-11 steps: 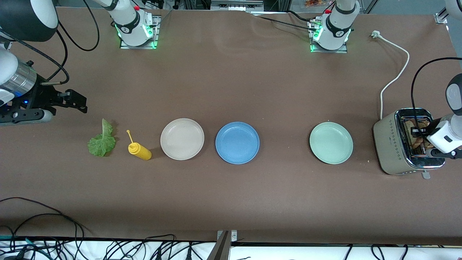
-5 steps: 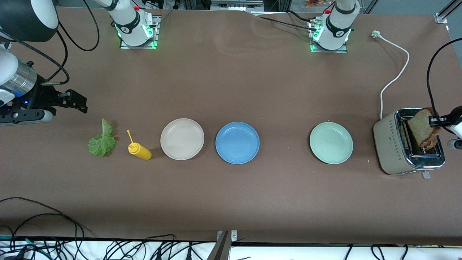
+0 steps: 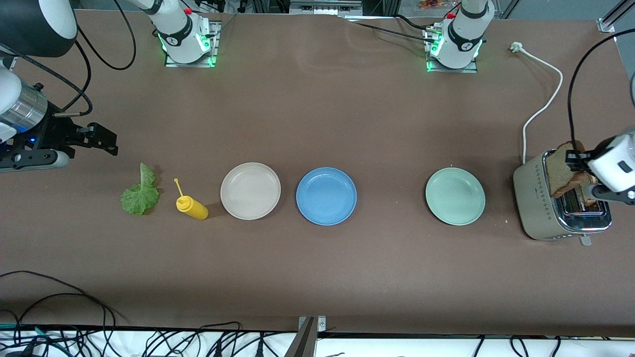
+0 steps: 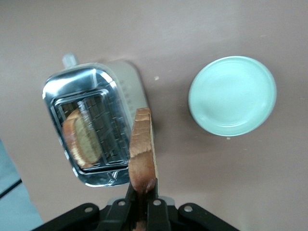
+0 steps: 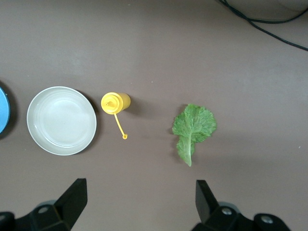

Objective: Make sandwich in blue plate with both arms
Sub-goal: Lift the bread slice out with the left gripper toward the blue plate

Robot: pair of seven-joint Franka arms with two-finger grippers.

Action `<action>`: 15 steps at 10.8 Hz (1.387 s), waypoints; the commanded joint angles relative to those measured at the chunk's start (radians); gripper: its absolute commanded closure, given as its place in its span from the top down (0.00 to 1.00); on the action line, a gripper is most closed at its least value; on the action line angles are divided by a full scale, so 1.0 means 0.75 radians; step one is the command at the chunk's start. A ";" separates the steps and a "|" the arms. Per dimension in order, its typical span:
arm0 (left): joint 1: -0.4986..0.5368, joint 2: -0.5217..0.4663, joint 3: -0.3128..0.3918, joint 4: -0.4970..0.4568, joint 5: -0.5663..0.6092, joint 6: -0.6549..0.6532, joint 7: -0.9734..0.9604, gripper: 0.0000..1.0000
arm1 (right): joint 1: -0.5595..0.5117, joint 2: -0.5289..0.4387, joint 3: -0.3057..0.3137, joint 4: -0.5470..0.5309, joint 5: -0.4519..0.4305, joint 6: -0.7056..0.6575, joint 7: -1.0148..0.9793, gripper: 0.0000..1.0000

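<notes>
Bread comes to two slices: one slice (image 3: 561, 169) is pinched upright in the left gripper (image 3: 578, 159), held in the air over the toaster (image 3: 533, 201), and a second slice (image 4: 85, 140) sits down in one of the toaster's slots. One lettuce leaf (image 3: 140, 192) lies flat on the table toward the right arm's end. Plates number three, in a row: the blue plate (image 3: 326, 215) in the middle with nothing on it, a beige plate (image 3: 250, 213) beside it toward the right arm's end, and a pale green plate (image 3: 455, 218) toward the left arm's end, near the toaster. One yellow squeeze bottle (image 3: 191, 207) lies on its side between the leaf and the beige plate. The right gripper (image 3: 99, 139) waits with its fingers (image 5: 72, 197) spread wide and holding nothing, in the air near the leaf.
</notes>
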 commanded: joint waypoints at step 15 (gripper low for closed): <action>-0.364 0.391 -0.107 0.061 -1.327 0.259 -0.290 0.00 | 0.044 -0.011 0.005 -0.021 0.025 0.017 0.013 1.00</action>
